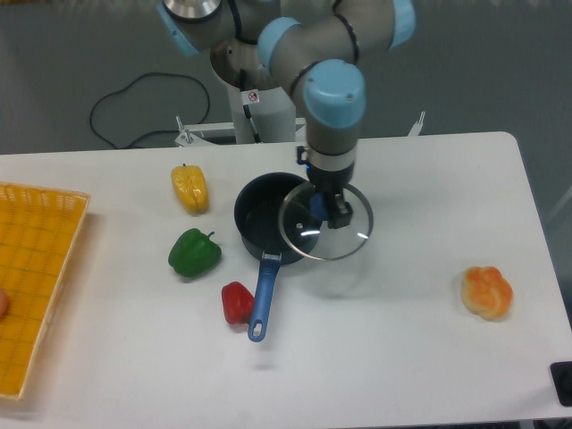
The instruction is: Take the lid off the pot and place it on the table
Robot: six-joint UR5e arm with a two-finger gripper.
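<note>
Nearest the front edge of the table (402, 357) lay the pot's blue handle, beside a red pepper (237, 302). Mid-tabletop, the pot (261, 219) stood uncovered. Its lid (326, 223) hung tilted, overlapping the pot's right rim, with the gripper (327, 207) clamped on the centre knob.

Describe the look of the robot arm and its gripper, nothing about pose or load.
The arm is built of grey tubular segments with light blue caps at the round joints. Its wrist narrows to a silver-grey cylinder ending in a small black two-finger gripper. A black cable loops behind the white base column.
</note>
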